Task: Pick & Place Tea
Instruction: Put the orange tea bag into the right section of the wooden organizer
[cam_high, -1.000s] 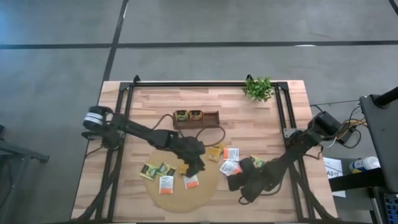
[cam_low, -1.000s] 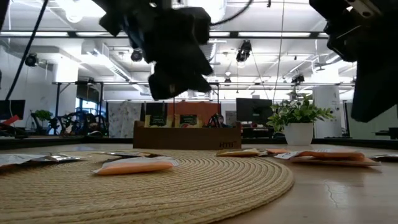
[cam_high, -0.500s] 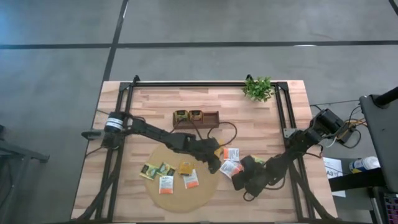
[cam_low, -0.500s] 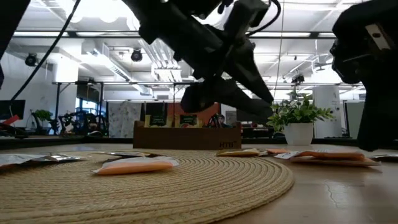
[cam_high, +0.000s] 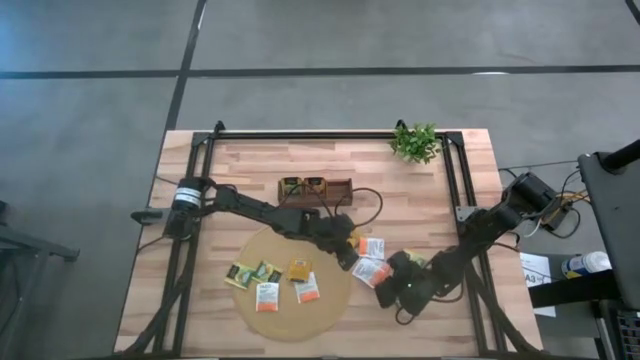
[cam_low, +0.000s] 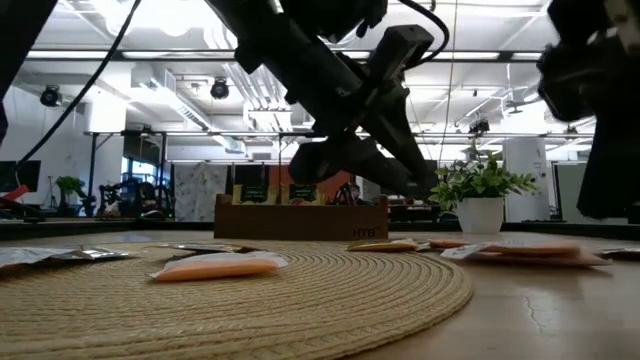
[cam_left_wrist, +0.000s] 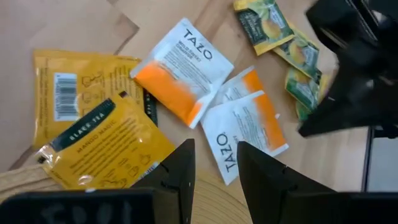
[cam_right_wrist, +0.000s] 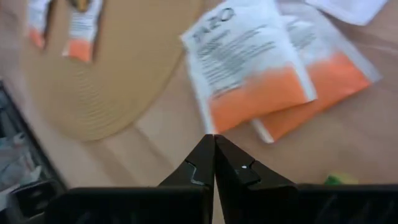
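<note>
Left gripper (cam_high: 347, 250) hangs over the mat (cam_high: 270, 255) edge, fingers (cam_left_wrist: 184, 165) spread, nothing between them. Just ahead of it: 2 yellow sachets (cam_left_wrist: 102, 140) overlapping, then 3 white-and-orange sachets (cam_left_wrist: 181, 71) fanned on the wood, at least 3 green ones (cam_left_wrist: 298, 62) beyond. Right gripper (cam_high: 385, 295) sits just past that same cluster, fingers (cam_right_wrist: 214, 165) pressed together, empty, tips near the corner of a white-and-orange pair (cam_right_wrist: 249, 65). Behind the left gripper, 5 more sachets (cam_high: 268, 283) lie on the mat. Tray (cam_high: 315, 187) holds 2 more sachets, well apart from both grippers.
</note>
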